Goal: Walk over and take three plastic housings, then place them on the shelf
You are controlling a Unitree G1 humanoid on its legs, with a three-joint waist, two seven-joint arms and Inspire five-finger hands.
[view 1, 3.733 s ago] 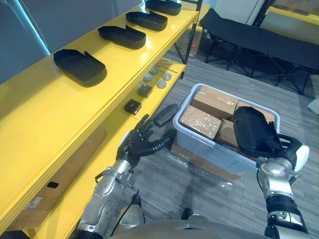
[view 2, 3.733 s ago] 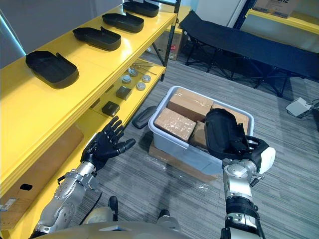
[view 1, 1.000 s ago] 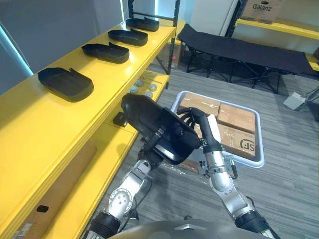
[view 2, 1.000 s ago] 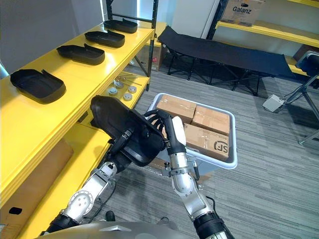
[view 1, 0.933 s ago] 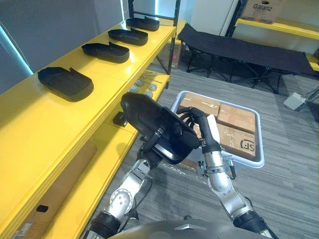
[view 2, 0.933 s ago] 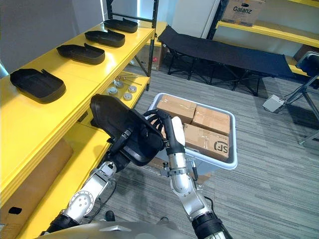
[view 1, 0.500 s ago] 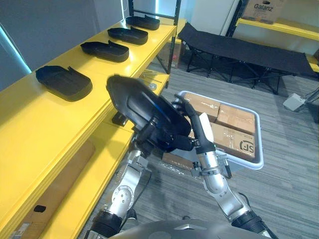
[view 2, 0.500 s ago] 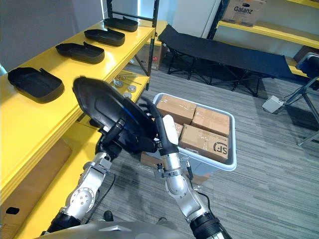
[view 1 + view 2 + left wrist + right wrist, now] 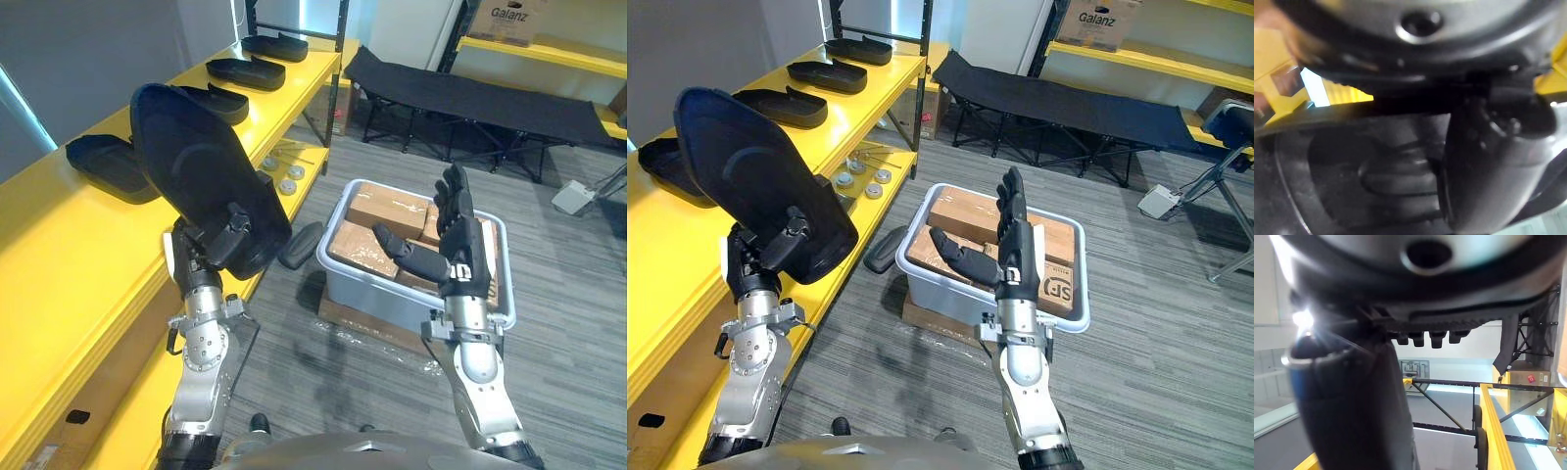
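Right hand (image 9: 460, 259) has let go, fingers (image 9: 457, 199) spread; left hand (image 9: 217, 240) alone grips the housing (image 9: 186, 166), raised beside the shelf (image 9: 59, 230) bearing four other housings (image 9: 245, 71); placing remains.

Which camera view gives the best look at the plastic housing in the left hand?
The right eye view: the whole plastic housing shows, held on end, its lower end gripped by the left hand. The left eye view shows nearly the same; the left wrist view, a close dark patch of its surface.
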